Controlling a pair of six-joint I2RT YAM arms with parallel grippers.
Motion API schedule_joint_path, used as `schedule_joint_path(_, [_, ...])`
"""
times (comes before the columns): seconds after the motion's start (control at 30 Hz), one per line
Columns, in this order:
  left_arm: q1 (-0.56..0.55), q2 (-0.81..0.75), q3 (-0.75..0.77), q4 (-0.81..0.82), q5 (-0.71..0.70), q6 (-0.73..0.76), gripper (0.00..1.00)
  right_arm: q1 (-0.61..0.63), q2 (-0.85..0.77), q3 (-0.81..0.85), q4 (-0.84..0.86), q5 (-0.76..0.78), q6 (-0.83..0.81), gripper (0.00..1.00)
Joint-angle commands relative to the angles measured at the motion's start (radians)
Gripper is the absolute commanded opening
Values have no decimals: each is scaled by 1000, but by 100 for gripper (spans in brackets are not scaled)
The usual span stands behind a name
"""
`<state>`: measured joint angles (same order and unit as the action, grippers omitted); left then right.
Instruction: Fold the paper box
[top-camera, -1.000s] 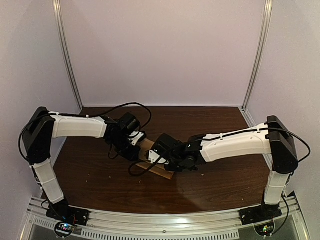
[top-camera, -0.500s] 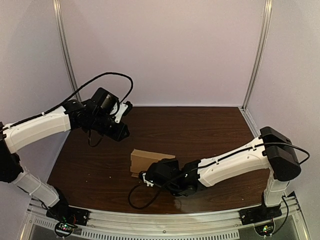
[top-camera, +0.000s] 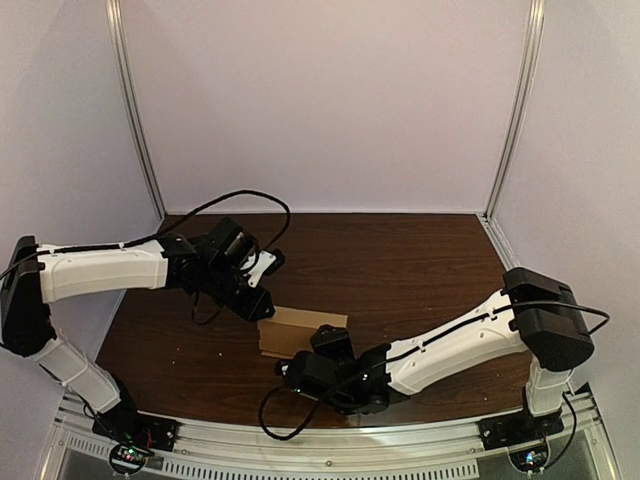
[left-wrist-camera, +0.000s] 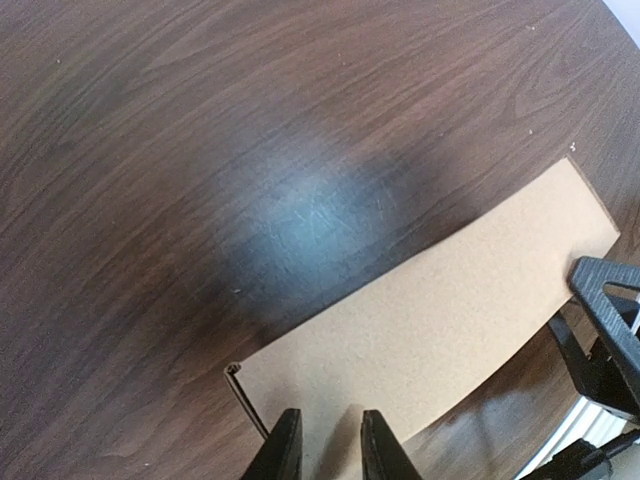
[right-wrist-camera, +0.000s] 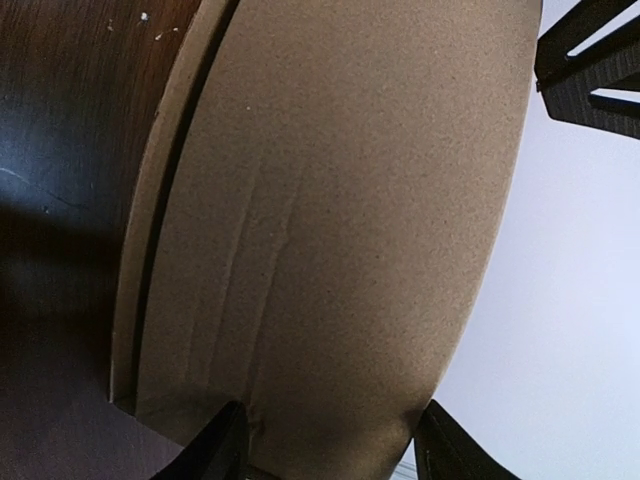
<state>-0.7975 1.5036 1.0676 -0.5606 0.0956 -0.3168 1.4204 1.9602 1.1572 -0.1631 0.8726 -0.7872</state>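
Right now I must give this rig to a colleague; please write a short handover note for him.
Left end effector: narrowly open, nothing seen between its fingers, over the far-left corner of the box.
Right end effector: fingers spread wide with the near edge of the box between them; whether they press it cannot be told.
Box: partly folded brown cardboard standing on the table, in front of centre.
Done: partly folded; a wall stands up.
Left: the rest of the folding, it seems.
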Motion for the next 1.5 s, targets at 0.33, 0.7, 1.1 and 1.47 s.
schedule_joint_path(0.33, [-17, -5, -120, 27, -38, -2, 17, 17, 54, -4, -179, -124, 4, 65])
schedule_joint_path(0.7, [-55, -5, -163, 1, -57, -23, 16, -64, -201, 85, -484, -382, 125, 100])
schedule_joint_path(1.1, [-74, -17, -71, -49, -64, -5, 16, -432, -293, 261, -703, -1072, 435, 100])
schedule_joint_path(1.47, [-75, -9, 2, -105, -79, 18, 16, -589, -149, 378, -733, -1382, 532, 96])
